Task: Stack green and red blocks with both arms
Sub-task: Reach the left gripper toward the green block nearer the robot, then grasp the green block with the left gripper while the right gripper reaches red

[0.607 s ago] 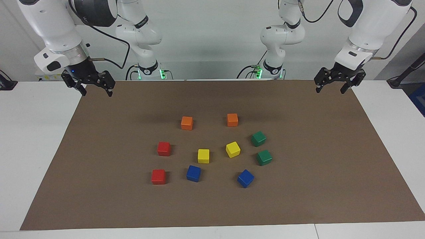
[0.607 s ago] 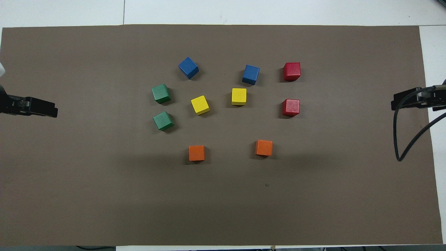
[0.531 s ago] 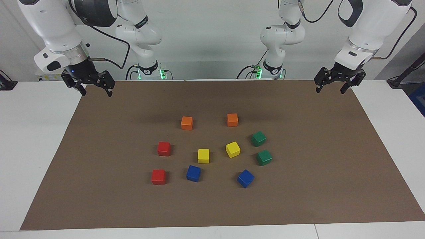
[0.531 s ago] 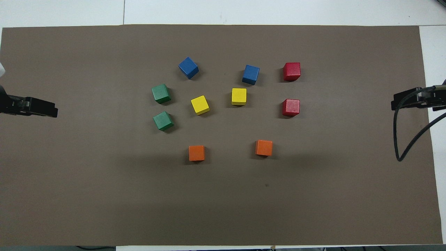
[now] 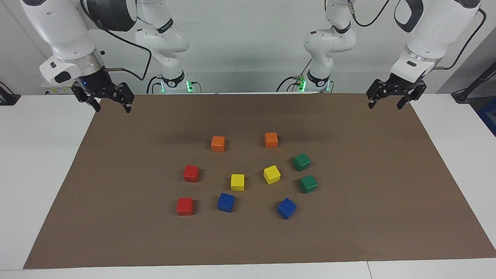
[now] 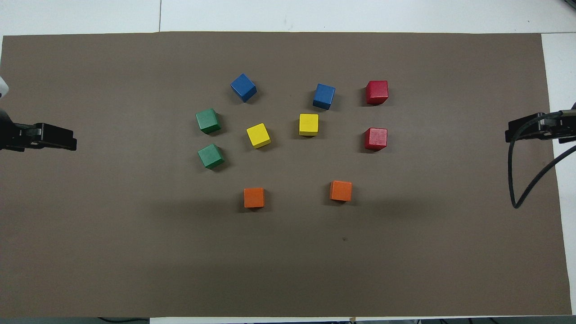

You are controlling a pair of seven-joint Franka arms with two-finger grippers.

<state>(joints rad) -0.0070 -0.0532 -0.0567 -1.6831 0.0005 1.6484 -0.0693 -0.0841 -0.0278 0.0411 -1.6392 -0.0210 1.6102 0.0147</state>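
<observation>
1. Little has changed across the last half second: we see the left gripper [image 5: 387, 101] shifted only a hair over the mat's corner at the left arm's end, while the right gripper [image 5: 111, 103] hangs where it was over the corner at the right arm's end. No cube has moved.

2. For the task, we judge this as the very start (no stack exists and every cube lies flat on the brown mat [image 5: 348, 232]), with the left arm perhaps just beginning to stir.

3. Both grippers are spread apart and carry nothing; each is up in the air and well apart from the cubes.

4. We count two green blocks: one [image 5: 301, 161] nearer to the robots, the other [image 5: 308, 184] just beside it and farther from them, both toward the left arm's end of the cluster.

5. We count two red blocks: one [image 5: 191, 173] nearer to the robots, the other [image 5: 185, 206] farther, both toward the right arm's end.

6. Other cubes, ten in all with the above: two orange cubes [image 5: 218, 143] nearest the robots, two yellow cubes [image 5: 237, 182] in the middle, two blue cubes [image 5: 226, 202] among the farthest.

7. Each of the green and red pairs sits on its own arm's side, so we expect each arm can reach its colour without crossing.
</observation>
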